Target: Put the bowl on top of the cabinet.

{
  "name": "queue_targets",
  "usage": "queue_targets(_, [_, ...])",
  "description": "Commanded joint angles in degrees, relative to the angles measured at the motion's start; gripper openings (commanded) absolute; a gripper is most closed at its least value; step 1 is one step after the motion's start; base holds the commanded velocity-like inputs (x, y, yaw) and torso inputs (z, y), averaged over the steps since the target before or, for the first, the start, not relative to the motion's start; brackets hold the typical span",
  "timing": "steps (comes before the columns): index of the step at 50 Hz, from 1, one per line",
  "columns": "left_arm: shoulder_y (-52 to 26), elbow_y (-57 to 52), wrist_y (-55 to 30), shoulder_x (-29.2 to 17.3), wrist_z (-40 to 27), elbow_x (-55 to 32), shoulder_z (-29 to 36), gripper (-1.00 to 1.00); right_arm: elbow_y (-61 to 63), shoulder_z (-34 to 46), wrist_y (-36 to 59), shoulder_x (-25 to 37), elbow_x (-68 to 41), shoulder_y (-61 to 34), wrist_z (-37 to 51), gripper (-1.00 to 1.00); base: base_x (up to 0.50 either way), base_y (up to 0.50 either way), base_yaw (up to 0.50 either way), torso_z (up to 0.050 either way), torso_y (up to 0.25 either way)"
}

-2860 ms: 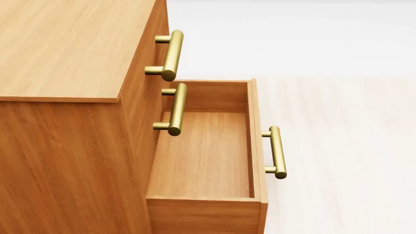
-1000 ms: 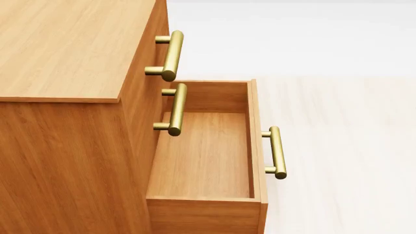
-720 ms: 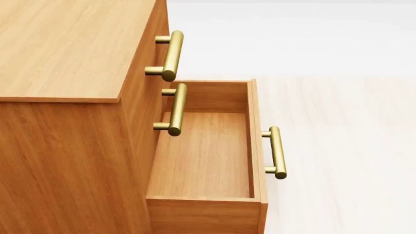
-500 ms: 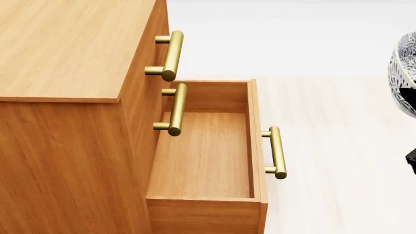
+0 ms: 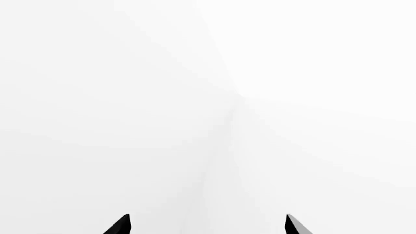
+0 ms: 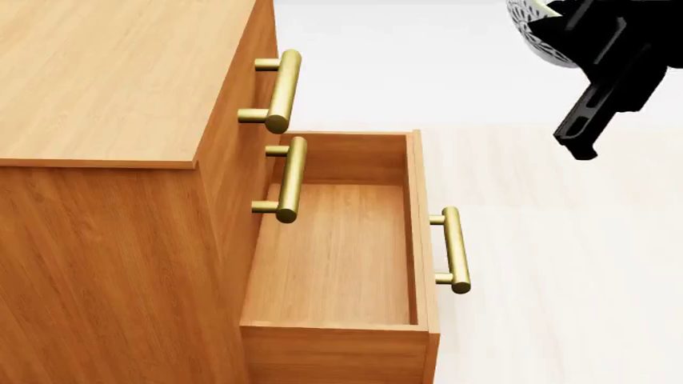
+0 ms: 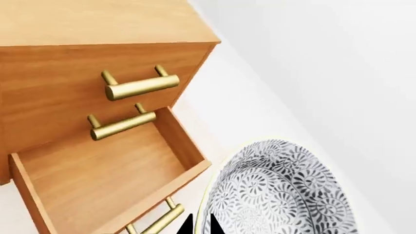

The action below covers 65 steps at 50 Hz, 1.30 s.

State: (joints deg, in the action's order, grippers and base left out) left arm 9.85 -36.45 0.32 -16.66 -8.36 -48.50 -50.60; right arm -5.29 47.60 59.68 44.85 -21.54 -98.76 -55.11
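The small, black-patterned ceramic bowl [image 6: 533, 32], rigid, glossy and breakable, is carried at two o'clock by its rim, pinched between the right gripper [image 7: 198, 225] jaws, clear of the orange-brown wooden cabinet [image 6: 107, 80]; left gripper [image 5: 206, 224] jaws are spread, empty.

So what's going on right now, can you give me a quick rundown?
Right hand shut on bowl, up in the air right of cabinet. Left hand open, empty. Cabinet top bare; open drawer below, off the path.

Showing only a sliver of the bowl [image 6: 537, 32] at the head view's top edge, mostly covered by the right hand [image 6: 597, 56]. Cutting off the bowl's lower part in the right wrist view. Cropping the left hand [image 5: 206, 225] to two fingertips, and the cabinet [image 6: 107, 120] at left and bottom.
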Motion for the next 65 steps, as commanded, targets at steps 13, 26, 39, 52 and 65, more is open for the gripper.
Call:
queue_targets(13, [0.3,-0.4,0.1,-0.1,-0.4,-0.3,0.1,1.00,-6.0,7.7,-3.6,-13.4,3.5,-7.4,-4.6,-1.00,0.00,0.00,0.00,0.000,0.001])
queue_targets(26, [0.3,0.0,0.6,0.0,-0.2,-0.3,0.2,1.00,0.0,9.2,-1.3,-18.9,2.4,-7.0,-3.7,-1.00,0.00,0.00,0.00,0.000,0.000])
queue_targets(39, [0.6,0.1,0.8,-0.1,-0.2,-0.7,-0.1,1.00,3.8,8.5,0.9,-22.2,1.4,-8.5,-2.6,-1.00,0.00,0.00,0.00,0.000,0.001])
queue_targets(52, [0.7,0.2,1.0,-0.1,-0.2,-0.9,-0.2,1.00,2.8,5.9,-0.1,-27.7,0.9,-8.0,0.7,-1.00,0.00,0.00,0.00,0.000,0.000])
queue_targets(65, [0.9,0.2,1.1,-0.2,-0.1,-1.2,-0.4,1.00,5.4,4.4,-1.3,-30.8,0.6,-5.5,4.6,-1.00,0.00,0.00,0.00,0.000,0.001])
